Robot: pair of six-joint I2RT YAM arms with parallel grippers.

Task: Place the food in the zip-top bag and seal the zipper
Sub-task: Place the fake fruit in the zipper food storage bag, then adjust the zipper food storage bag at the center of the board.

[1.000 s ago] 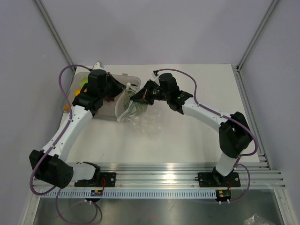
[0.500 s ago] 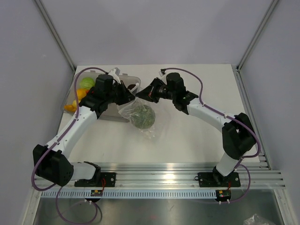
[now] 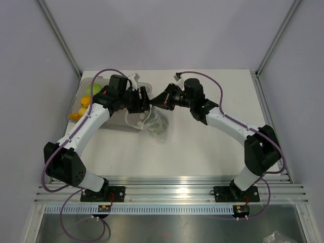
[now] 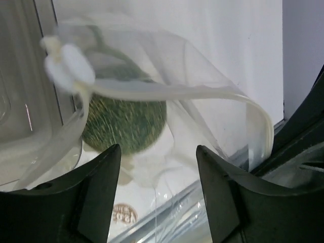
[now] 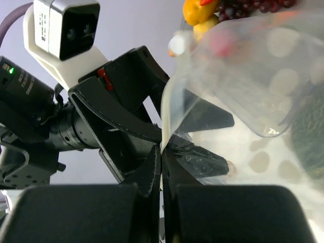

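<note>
Where the overhead view looks down, the left gripper and the right gripper meet almost tip to tip at the top of the zip-top bag, which droops beneath them. Just left of the bag sits the grey tray, and most of the food lies at the tray's end farthest from the bag, so filling looks barely begun.

From the left wrist, the jaws stand wide apart with nothing between them. The zipper arcs across just beyond their tips, a white tab at one end of it. A green ball rests inside the bag below the strip.

From the right wrist, the jaws are pressed together on the thin edge of the bag's mouth. The left gripper faces it from the far side of that edge. An orange and dark grapes show beyond the bag.

The step in hand seems to be taking the mouth with the left gripper. It would go best by closing on one lip only, so the mouth stays open, with the right pinch kept firm and level so the ball cannot roll out.
</note>
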